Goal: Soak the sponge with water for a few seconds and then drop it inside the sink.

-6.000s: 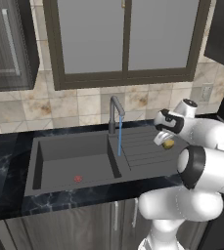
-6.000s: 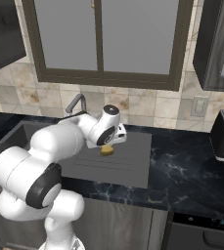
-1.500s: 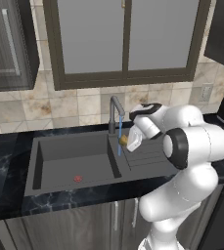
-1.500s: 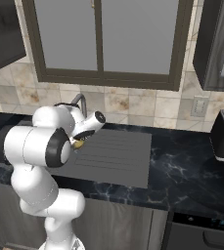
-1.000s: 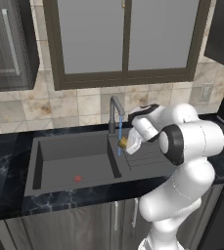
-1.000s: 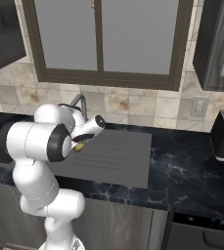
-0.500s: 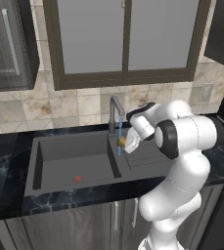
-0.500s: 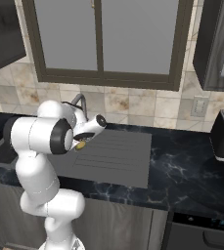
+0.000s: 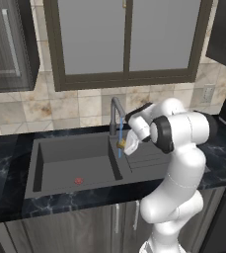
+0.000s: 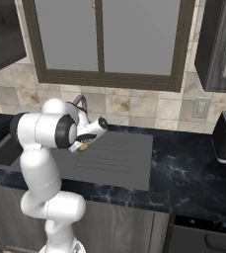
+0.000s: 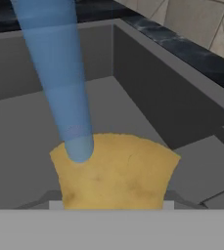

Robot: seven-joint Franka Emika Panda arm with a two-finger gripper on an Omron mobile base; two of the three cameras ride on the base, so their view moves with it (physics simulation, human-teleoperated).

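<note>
I see my claw (image 9: 123,145) clamped wide around the sponge (image 11: 114,171), under the faucet (image 9: 115,112), water (image 11: 59,83) striking its top, above the sink (image 9: 65,163) basin's right edge.

Even, shadowless rendering; soft blur

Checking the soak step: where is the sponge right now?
The sponge is clamped in the gripper under the faucet, above the sink's right edge. In the hand view the water lands on its upper-left corner.
</note>
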